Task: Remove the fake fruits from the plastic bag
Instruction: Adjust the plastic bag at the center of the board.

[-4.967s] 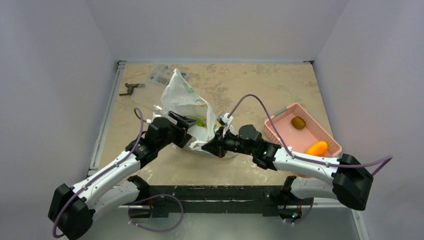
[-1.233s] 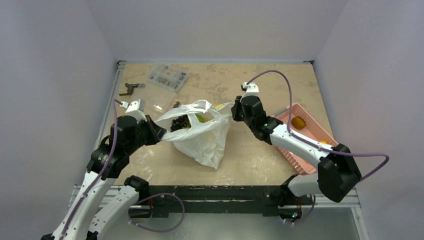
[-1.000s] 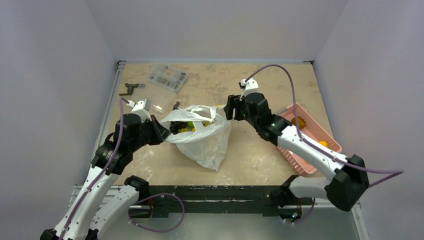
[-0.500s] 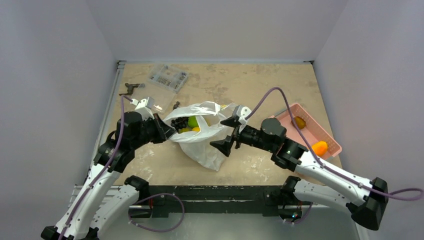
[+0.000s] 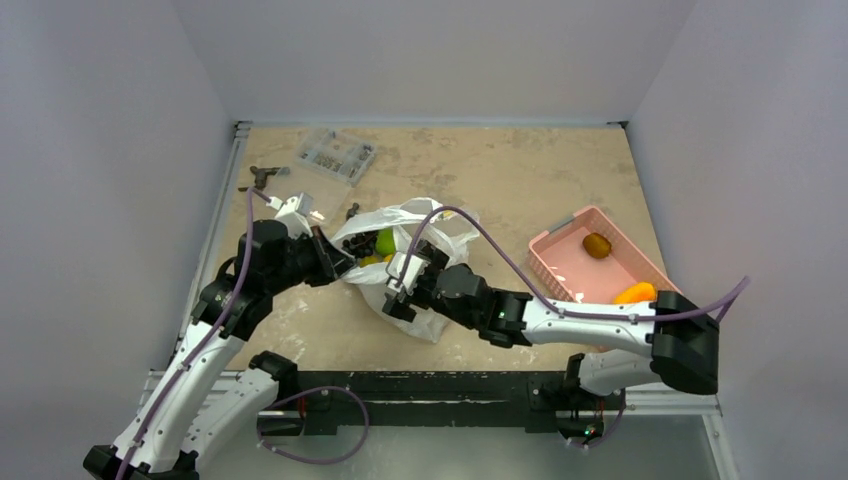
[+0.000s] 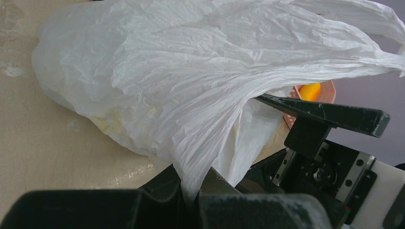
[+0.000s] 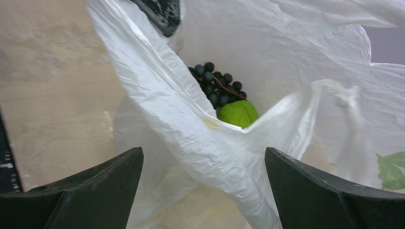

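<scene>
Left wrist: left gripper tight on plastic bag edge; right gripper wide apart astride bag rim, nothing gripped.

Half hidden behind a fold of the plastic bag: grape bunch and green fruit. Tips of left pincer buried in plastic. Contents of clear box, far left, too small to tell.

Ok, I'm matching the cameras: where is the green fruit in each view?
Top external: green fruit, left of centre, inside the plastic bag.
Left wrist: not visible.
Right wrist: centre, beside the dark grapes.
Shared landmark: the plastic bag, in all three.
</scene>
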Controlling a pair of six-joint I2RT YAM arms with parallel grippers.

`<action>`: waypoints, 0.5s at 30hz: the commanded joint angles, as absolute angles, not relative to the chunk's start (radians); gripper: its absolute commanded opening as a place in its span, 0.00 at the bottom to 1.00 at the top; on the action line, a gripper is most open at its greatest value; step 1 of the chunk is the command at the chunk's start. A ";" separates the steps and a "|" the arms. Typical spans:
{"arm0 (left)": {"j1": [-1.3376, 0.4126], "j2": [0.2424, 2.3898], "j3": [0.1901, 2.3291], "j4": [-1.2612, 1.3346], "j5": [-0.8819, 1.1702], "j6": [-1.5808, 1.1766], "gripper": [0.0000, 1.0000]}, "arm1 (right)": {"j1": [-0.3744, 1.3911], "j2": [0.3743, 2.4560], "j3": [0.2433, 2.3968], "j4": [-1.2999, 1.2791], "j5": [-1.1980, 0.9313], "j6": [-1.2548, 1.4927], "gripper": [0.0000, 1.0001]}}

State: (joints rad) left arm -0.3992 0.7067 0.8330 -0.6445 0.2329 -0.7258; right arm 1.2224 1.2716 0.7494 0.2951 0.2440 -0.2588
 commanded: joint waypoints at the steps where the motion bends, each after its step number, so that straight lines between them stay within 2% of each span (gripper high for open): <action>1: -0.393 0.695 0.857 -0.593 0.267 -0.755 0.00 | 1.223 1.321 0.816 0.381 0.427 -0.378 0.99; 3: -0.392 0.696 0.846 -0.568 0.287 -0.768 0.00 | 1.223 1.343 0.821 0.382 0.404 -0.365 0.97; 5: -0.393 0.701 0.835 -0.549 0.307 -0.774 0.00 | 1.223 1.362 0.833 0.370 0.366 -0.336 0.88; 7: -0.393 0.706 0.831 -0.557 0.307 -0.769 0.00 | 1.223 1.377 0.882 0.280 0.327 -0.297 0.68; 9: -0.393 0.709 0.837 -0.582 0.288 -0.762 0.00 | 1.223 1.374 0.920 0.187 0.270 -0.230 0.33; 10: -0.393 0.708 0.837 -0.595 0.275 -0.761 0.00 | 1.222 1.365 0.917 0.172 0.224 -0.201 0.21; 11: -0.393 0.705 0.832 -0.603 0.260 -0.763 0.04 | 1.223 1.355 0.906 0.167 0.176 -0.172 0.08; 12: -0.393 0.699 0.821 -0.600 0.246 -0.770 0.09 | 1.223 1.346 0.893 0.163 0.083 -0.144 0.00; 15: -0.393 0.681 0.745 -0.528 0.229 -0.820 0.26 | 1.206 1.352 0.903 0.062 -0.231 -0.081 0.00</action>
State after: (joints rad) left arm -0.3992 0.7029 0.8165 -0.6083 0.2535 -0.7593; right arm 1.2182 1.3708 0.8658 0.1825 0.1577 -0.1993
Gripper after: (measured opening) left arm 0.166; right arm 0.009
